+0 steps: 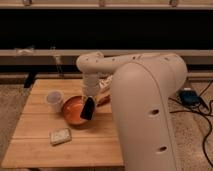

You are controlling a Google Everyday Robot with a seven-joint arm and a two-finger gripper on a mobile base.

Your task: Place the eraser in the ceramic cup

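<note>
My gripper, with a flat black block at its end, is slightly open and empty. It hovers over the right rim of the orange bowl (73, 111), tilted slightly. The ceramic cup (54, 99), small and whitish, stands on the wooden table (100, 145) just left of the bowl, about a bowl's width left of the gripper. My arm reaches in from the right, and its large white body covers the table's right side.
A pale speckled block (60, 136) lies near the table's front left. An orange-and-white item (105, 96) sits partly hidden behind the arm. A dark wall with rails runs behind the table. A blue device (190, 96) and cables lie on the floor at right.
</note>
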